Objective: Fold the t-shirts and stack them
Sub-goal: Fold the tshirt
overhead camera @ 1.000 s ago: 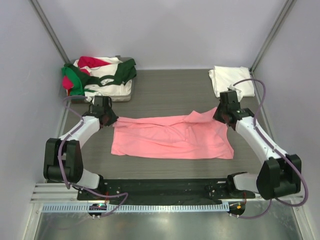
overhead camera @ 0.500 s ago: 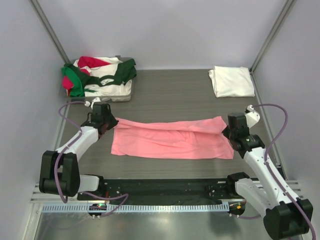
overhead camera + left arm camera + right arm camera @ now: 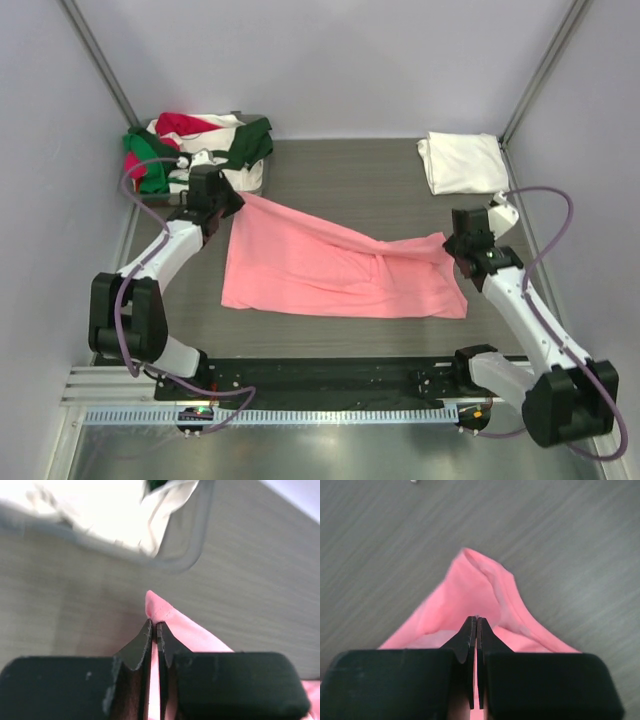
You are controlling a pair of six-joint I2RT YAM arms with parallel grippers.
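The left pincer pinches a corner, apparently hem, of the soft rumpled salmon-pink t-shirt; the right pincer is shut on nothing above it.

Nothing here can be read — no lettering, label, brand or number shows on the salmon-pink t-shirt, the folded white t-shirt, the heaped t-shirts, their tray or the table.

Lab test booth, plain pale walls, metal corner struts, grey wood-grain table, slotted rail
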